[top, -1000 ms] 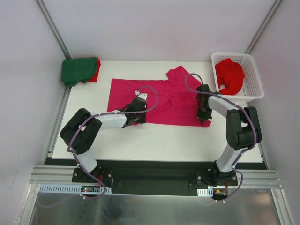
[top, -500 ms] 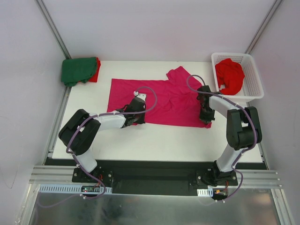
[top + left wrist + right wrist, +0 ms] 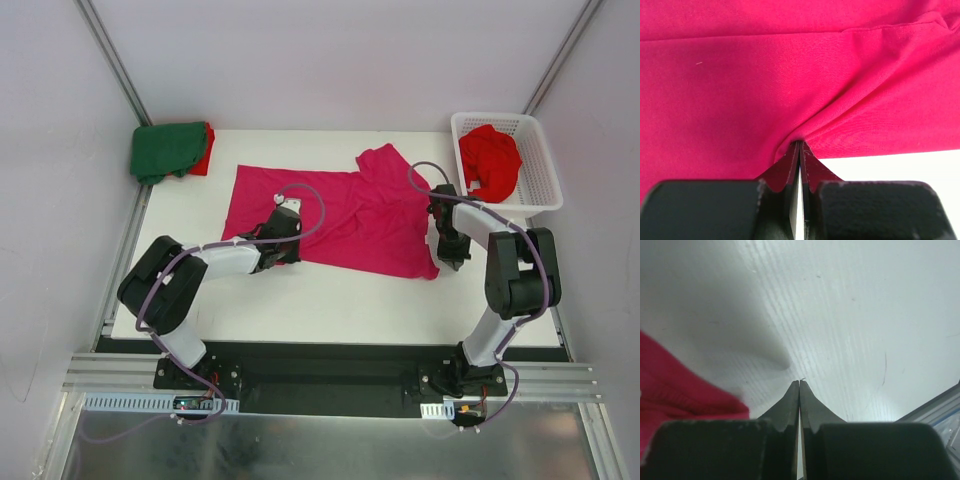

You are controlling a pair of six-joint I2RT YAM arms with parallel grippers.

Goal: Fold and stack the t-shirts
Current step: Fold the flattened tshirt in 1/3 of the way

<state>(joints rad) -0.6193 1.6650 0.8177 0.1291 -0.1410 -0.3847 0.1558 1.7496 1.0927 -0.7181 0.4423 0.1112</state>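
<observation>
My left gripper (image 3: 799, 144) is clamped on the near hem of the magenta t-shirt (image 3: 340, 215). The wrist view shows the cloth puckering into the closed tips. The shirt lies spread across the middle of the table (image 3: 330, 300), rumpled toward its far right sleeve.

My right gripper (image 3: 799, 383) is also closed, but over bare tabletop just right of the shirt's near right corner. The pink edge sits to the left of its fingers, and as far as I can tell from that dim wrist view nothing is pinched between them.

The green t-shirt (image 3: 165, 150) sits folded at the far left corner with red cloth (image 3: 205, 155) under its right edge. A red t-shirt (image 3: 488, 160) is heaped in the basket (image 3: 545, 170) at the far right.

The danger is a one-handed fold. If I lift now, only the left side rises, the right corner drags, and the fold lands skewed and bunched. The right jaws would have to open and retake the corner. Come in too shallow and they will close on air again or shove the hem away.
</observation>
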